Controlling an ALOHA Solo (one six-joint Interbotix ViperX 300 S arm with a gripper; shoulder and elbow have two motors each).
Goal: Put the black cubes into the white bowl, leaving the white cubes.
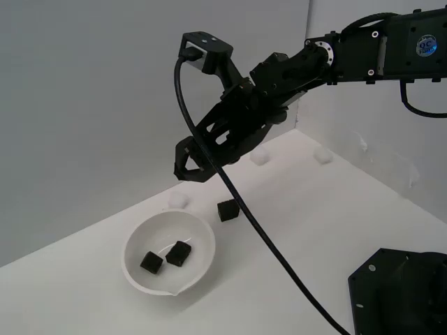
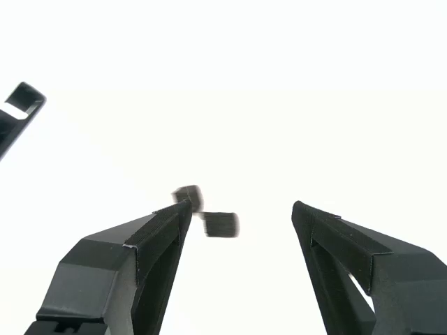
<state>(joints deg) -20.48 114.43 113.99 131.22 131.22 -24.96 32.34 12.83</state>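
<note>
Exterior view's blue arm sticker (image 1: 427, 46) is unreadable; hand (image 1: 190, 162) hangs released, empty, above white bowl (image 1: 137, 241).

The exterior view is evenly and softly lit, sharp throughout, with faint shadows under the white bowl (image 1: 169, 252) and the arm on the desk (image 1: 314, 216), and a mild sheen on the bowl's rim; the white cubes nearly vanish against the pale surface. The wrist view is badly overexposed, its whole background blown out to featureless white with no visible shadow or texture. There two black cubes (image 2: 221, 224) look smeared and soft-edged, while the dark jaws beside them read crisply.
</note>
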